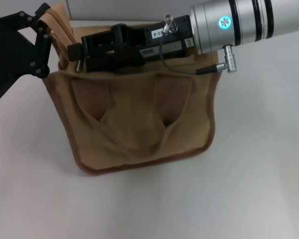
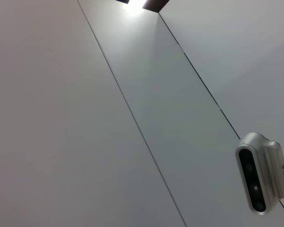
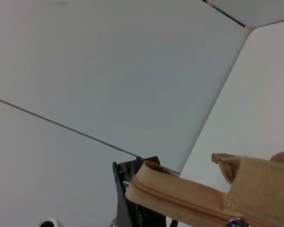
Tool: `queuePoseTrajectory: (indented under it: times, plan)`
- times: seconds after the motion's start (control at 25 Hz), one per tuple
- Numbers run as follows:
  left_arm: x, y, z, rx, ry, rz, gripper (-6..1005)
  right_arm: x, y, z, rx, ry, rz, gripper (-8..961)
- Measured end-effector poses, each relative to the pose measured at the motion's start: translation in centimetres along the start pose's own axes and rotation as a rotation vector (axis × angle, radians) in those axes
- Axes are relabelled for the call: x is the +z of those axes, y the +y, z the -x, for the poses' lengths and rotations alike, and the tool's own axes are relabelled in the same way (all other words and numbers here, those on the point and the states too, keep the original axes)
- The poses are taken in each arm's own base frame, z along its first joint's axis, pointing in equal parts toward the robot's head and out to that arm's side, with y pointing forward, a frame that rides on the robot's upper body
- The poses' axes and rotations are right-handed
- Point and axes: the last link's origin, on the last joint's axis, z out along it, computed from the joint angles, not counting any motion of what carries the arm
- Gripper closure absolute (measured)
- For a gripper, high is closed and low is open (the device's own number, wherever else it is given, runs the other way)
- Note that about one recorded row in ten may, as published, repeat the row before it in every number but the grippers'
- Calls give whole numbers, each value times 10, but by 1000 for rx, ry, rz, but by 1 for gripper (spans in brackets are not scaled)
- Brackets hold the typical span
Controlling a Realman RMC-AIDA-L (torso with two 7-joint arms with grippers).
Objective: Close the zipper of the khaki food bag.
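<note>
Khaki food bag (image 1: pixel 139 119) mid-table, front pocket toward robot | left gripper (image 1: pixel 42 30) at the bag's left top corner, closed, pinching the fabric of its top edge | right gripper (image 1: pixel 79 52) reaches along the top, grip unclear | zipper (image 3: pixel 180 203) and slider seen only in right wrist view

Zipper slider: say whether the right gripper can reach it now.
Probably yes: the right gripper lies over the khaki food bag; its wrist view shows the zipper slider close, uncovered. The left gripper sits at the bag's left end.
</note>
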Motion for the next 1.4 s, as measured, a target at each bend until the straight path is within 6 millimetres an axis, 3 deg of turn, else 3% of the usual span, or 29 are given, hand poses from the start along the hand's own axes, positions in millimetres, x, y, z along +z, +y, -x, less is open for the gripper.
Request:
queuePoseTrajectory:
  times: [0.16,0.4,0.72,1.16,1.4]
  plan:
    - [0,0,0,0,2,-5,976,1,-2,1,1,-9,-14,254]
    - [1,0,0,-5,4,-7,977,2,-4,2,3,-16,-26,458]
    - [4,1,1,-8,4,-7,977,4,-1,3,10,-21,-16,534]
    - [13,0,0,-50,26,14,977,7,-4,5,23,-34,-26,533]
    - [13,1,-1,-51,30,15,977,8,-4,7,24,-46,-27,583]
